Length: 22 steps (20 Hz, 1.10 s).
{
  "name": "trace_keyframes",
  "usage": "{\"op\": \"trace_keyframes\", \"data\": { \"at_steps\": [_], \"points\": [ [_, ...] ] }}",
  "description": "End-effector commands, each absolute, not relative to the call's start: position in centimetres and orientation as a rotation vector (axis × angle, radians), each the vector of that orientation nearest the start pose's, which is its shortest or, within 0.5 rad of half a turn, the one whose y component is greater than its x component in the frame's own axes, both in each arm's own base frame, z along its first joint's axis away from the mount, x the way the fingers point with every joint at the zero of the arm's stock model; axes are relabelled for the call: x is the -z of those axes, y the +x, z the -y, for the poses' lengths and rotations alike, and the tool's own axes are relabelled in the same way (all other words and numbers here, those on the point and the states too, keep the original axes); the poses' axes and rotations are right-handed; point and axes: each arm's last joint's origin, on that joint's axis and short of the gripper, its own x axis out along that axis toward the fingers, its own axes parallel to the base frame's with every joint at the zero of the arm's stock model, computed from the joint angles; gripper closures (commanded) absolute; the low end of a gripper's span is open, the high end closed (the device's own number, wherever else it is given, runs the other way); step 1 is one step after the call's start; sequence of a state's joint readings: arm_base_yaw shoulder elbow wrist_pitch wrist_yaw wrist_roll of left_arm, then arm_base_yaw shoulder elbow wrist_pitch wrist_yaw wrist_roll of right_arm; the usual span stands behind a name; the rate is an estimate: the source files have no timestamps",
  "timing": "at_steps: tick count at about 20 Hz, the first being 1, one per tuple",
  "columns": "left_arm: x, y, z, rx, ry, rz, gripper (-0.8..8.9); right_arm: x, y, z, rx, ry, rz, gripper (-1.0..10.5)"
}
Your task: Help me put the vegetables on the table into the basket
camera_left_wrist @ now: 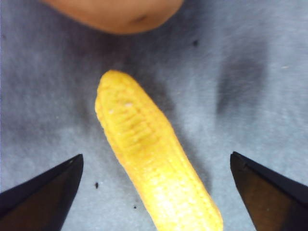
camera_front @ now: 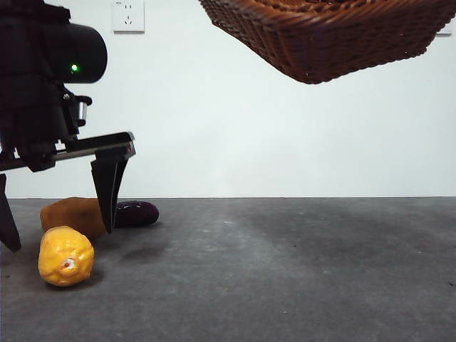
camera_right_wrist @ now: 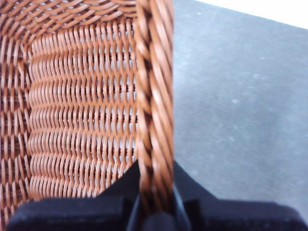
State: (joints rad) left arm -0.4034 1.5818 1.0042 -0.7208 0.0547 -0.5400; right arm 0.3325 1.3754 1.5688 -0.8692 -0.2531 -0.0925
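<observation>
With the basket (camera_front: 335, 35) held aloft by its braided rim in the clamped right gripper (camera_right_wrist: 155, 211) (ready to receive), the left gripper (camera_left_wrist: 154, 192) straddles the yellow vegetable (camera_left_wrist: 154, 163) wide-jawed, just beside the potato (camera_front: 71, 214) and eggplant (camera_front: 139, 212).

A plain white wall (camera_front: 235, 135) fills the background, evenly lit, and meets the surface below in a straight level line. High on it, toward the left, sits a white wall socket (camera_front: 128, 16), cut off by the picture's top edge.
</observation>
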Motion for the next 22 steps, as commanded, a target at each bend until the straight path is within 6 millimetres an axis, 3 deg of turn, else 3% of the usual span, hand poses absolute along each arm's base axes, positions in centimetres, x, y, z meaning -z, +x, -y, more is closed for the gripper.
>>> {"op": "trace_keyframes", "data": {
  "at_steps": [1,5,9,13,16,19,22],
  "points": [
    [-18.64,26.38,11.8,0.007,-0.244,-1.362,0.95,-41.09,25.39,-9.63,-0.616,-0.102,-0.639,9.6],
    [-18.32,26.39,12.03,-0.039,-0.261,-1.363,0.97,-41.09,25.38,-9.64,-0.622,-0.104,-0.639,9.6],
    [-18.04,26.32,11.99,-0.05,-0.251,-1.385,3.22,-41.09,25.38,-9.65,-0.623,-0.104,-0.638,9.6],
    [-17.99,26.34,12.01,-0.054,-0.256,-1.386,3.24,-41.1,25.35,-9.69,-0.643,-0.104,-0.637,9.6],
    [-17.99,26.36,12.02,-0.054,-0.259,-1.384,5.77,-41.09,25.35,-9.69,-0.643,-0.105,-0.636,9.6],
    [-18.03,26.52,12.09,-0.045,-0.265,-1.368,6.36,-41.09,25.35,-9.69,-0.645,-0.107,-0.636,9.6],
    [-18.05,26.57,12.12,-0.042,-0.268,-1.364,8.01,-41.05,25.32,-9.68,-0.646,-0.111,-0.64,9.6]
  ]
}}
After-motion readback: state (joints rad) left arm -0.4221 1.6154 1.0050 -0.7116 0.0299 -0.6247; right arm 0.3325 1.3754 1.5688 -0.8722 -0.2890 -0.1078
